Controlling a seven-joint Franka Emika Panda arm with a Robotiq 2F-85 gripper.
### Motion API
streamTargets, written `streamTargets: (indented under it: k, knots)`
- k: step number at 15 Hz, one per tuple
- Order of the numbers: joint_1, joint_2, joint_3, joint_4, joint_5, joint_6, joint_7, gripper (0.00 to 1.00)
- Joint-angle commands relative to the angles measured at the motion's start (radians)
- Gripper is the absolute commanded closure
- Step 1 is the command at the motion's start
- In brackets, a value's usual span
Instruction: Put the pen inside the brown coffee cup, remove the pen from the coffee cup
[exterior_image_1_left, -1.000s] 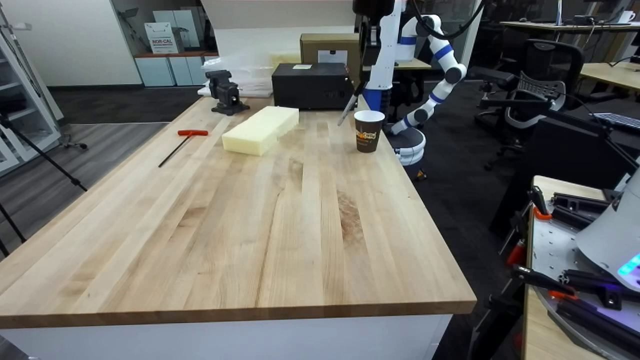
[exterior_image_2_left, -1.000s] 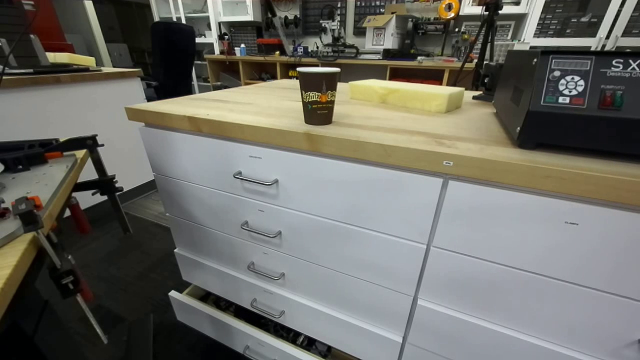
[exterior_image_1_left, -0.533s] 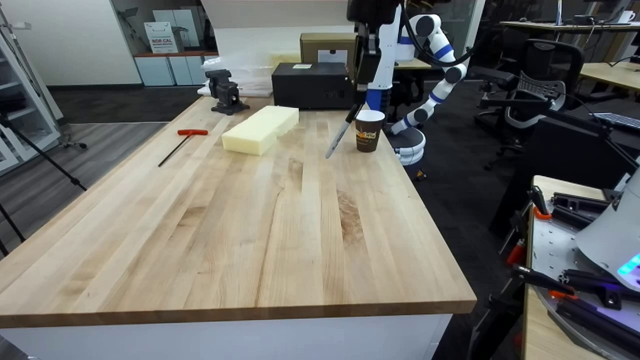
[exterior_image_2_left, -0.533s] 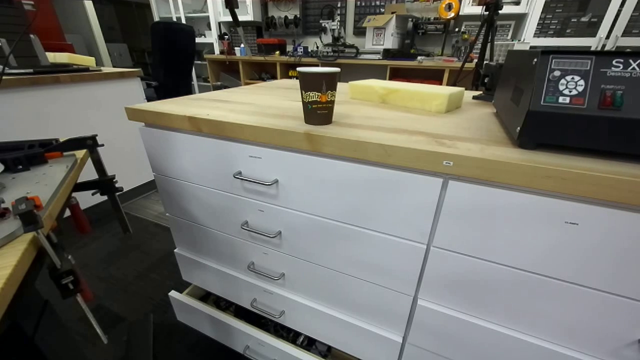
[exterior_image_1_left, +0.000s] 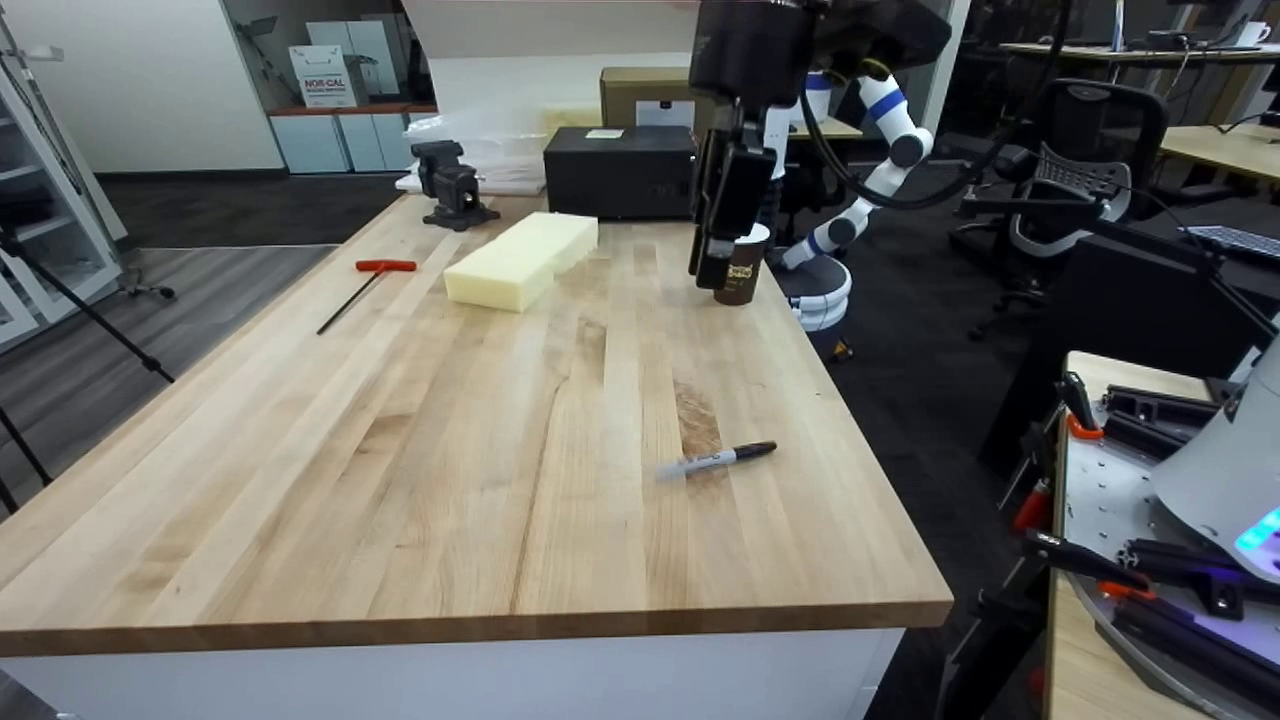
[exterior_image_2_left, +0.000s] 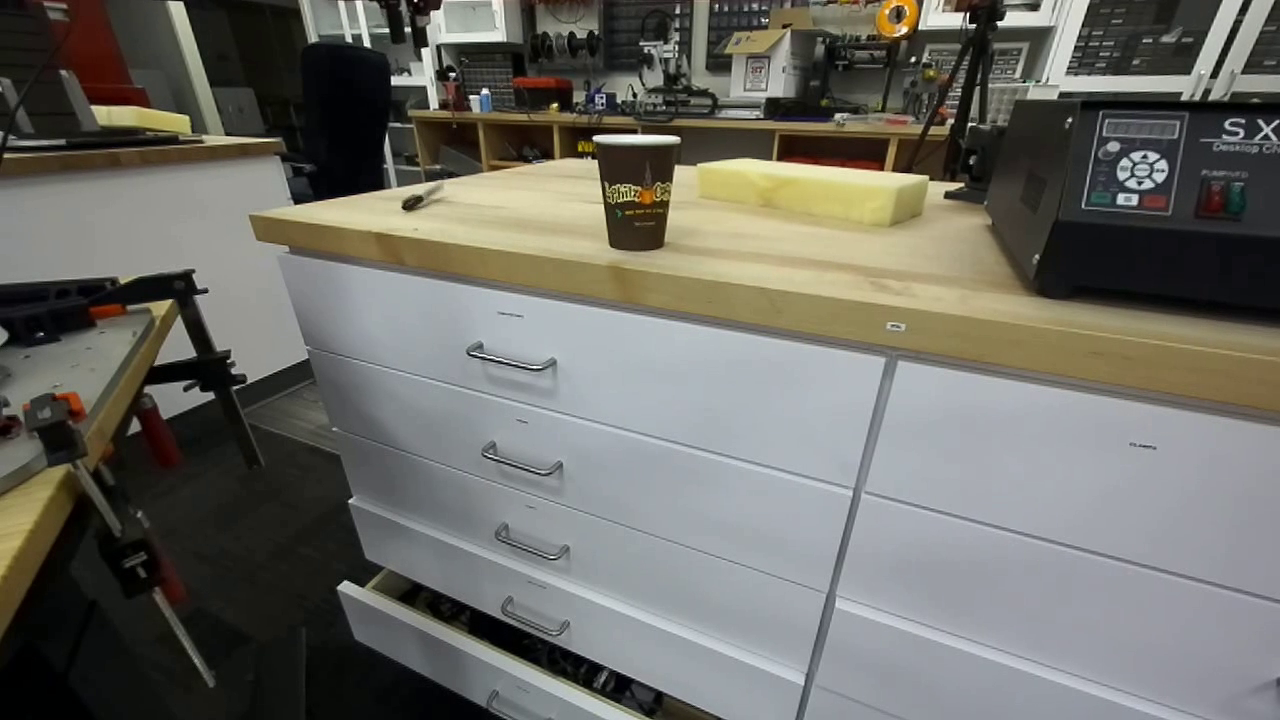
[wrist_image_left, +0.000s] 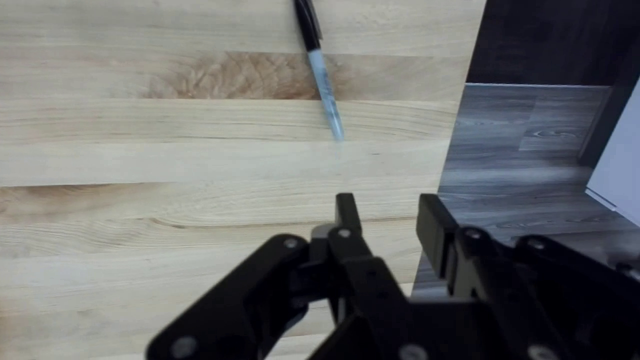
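Above the bench (exterior_image_1_left: 450, 500), the spread claw (wrist_image_left: 387, 200) partly hides the cup (exterior_image_1_left: 743, 270) in an exterior view; the wrist view crops the pen (wrist_image_left: 319, 70); the cup reads "Philz".

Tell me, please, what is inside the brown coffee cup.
Nothing sticks out of the brown coffee cup, and the pen is outside it. The cup's side covers its inside, so I cannot tell what the bottom holds.

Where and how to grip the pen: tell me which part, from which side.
Probably midway along the pen, from straight above, the gripper closing across its width: it is long, slim and appears to lie flat on the tabletop.
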Motion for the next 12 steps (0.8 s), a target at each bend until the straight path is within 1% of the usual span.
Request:
streamTargets:
  k: [1,3,6,7,9,10,12]
  knots:
    - [0.025,-0.074,0.001,-0.062,0.076,0.043,-0.054,0.32]
    - [0.034,-0.107,-0.001,-0.077,0.088,0.047,-0.065,0.19]
    - [0.045,-0.170,-0.008,-0.097,0.092,0.041,-0.076,0.02]
    - [0.038,-0.086,-0.005,-0.038,0.060,0.023,-0.045,0.19]
    - [0.042,-0.121,-0.009,-0.051,0.059,0.024,-0.046,0.05]
    - [0.044,-0.133,-0.010,-0.057,0.058,0.024,-0.046,0.02]
    - [0.045,-0.138,-0.011,-0.064,0.059,0.024,-0.046,0.02]
